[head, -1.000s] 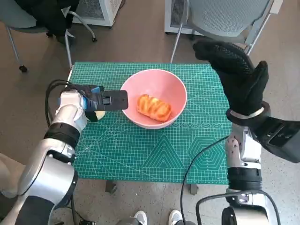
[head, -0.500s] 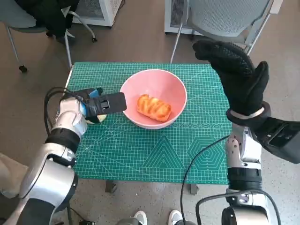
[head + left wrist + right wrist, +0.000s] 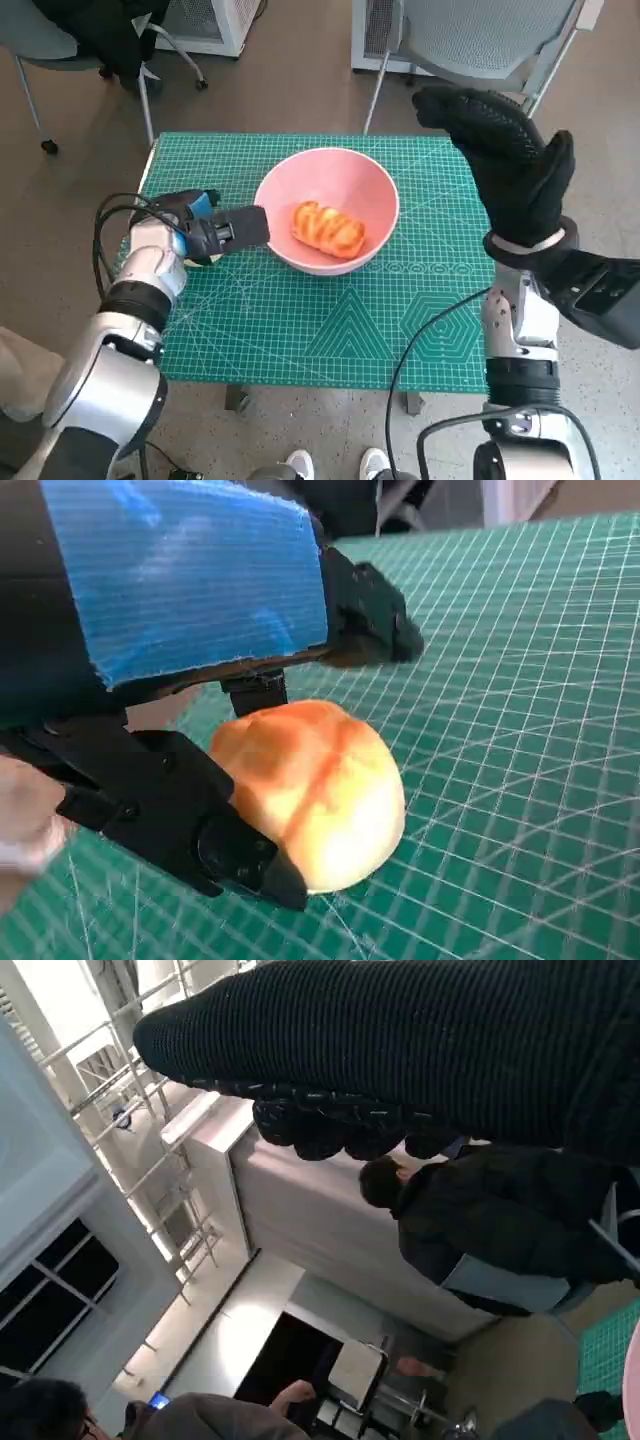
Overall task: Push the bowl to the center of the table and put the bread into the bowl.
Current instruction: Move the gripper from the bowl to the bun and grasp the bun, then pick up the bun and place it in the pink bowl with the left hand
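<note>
A pink bowl (image 3: 375,180) stands near the middle of the green cutting mat (image 3: 330,330), with a long braided bread (image 3: 327,228) lying inside it. My left hand (image 3: 215,230) is low at the bowl's left side, its black fingers (image 3: 245,226) stretched out to the bowl's wall. A round bun (image 3: 310,790) sits on the mat under that hand (image 3: 180,590), between its fingers (image 3: 170,800), and only its edge (image 3: 207,254) peeks out in the head view. My gloved right hand (image 3: 510,170) is raised high over the table's far right, holding nothing; the glove (image 3: 420,1050) crosses the right wrist view.
A grey chair (image 3: 480,40) stands behind the table and another chair (image 3: 60,40) stands at the far left. A black cable (image 3: 420,340) loops over the mat's near right edge. A seated person (image 3: 480,1220) shows in the right wrist view.
My left hand has slid a little toward the near side and its wrist has turned. The bowl, the bread and my right hand have hardly moved.
</note>
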You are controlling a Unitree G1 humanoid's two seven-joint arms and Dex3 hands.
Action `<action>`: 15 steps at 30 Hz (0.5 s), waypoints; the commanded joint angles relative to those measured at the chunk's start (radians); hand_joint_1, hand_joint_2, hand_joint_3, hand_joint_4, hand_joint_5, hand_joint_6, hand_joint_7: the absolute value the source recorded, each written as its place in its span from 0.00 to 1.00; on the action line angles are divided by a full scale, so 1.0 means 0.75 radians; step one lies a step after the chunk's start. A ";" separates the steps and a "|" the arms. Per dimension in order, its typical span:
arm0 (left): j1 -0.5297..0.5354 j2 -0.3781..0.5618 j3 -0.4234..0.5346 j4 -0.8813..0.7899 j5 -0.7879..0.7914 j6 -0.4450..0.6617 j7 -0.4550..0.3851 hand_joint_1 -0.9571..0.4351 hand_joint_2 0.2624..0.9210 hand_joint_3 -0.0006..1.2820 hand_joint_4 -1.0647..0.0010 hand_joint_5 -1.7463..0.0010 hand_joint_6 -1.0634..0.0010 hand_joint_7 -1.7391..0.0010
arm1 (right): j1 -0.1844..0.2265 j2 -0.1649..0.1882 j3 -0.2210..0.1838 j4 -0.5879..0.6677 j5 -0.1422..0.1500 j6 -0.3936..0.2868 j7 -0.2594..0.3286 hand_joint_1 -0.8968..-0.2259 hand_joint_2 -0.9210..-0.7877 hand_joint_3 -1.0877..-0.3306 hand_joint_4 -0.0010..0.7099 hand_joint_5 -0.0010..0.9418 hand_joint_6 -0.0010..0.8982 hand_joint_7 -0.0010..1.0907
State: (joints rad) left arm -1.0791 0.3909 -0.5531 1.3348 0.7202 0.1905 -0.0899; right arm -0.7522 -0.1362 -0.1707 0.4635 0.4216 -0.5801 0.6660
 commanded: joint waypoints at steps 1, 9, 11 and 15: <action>0.034 0.009 -0.018 0.002 0.018 0.000 0.020 0.70 0.93 0.10 0.27 0.37 0.46 0.34 | 0.029 -0.008 -0.002 0.008 0.001 0.019 0.007 0.27 0.00 0.41 0.07 0.00 0.01 0.24; 0.030 0.019 0.032 -0.001 -0.026 0.009 0.014 0.69 0.93 0.08 0.23 0.41 0.42 0.33 | 0.024 -0.002 0.002 0.008 0.001 0.021 0.004 0.27 0.00 0.41 0.07 0.00 0.01 0.24; 0.030 0.024 0.036 -0.006 -0.031 0.006 0.018 0.69 0.93 0.08 0.22 0.40 0.41 0.35 | 0.024 0.000 0.004 0.008 0.000 0.021 0.003 0.27 0.00 0.41 0.07 0.00 0.01 0.25; 0.028 0.033 0.046 -0.015 -0.044 -0.004 0.023 0.69 0.95 0.07 0.25 0.36 0.42 0.37 | 0.024 0.004 0.007 0.007 -0.001 0.021 0.002 0.28 0.00 0.41 0.07 0.00 0.01 0.25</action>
State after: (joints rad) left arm -1.0758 0.4006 -0.5296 1.3312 0.6977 0.1903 -0.0765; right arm -0.7522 -0.1366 -0.1697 0.4635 0.4260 -0.5746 0.6661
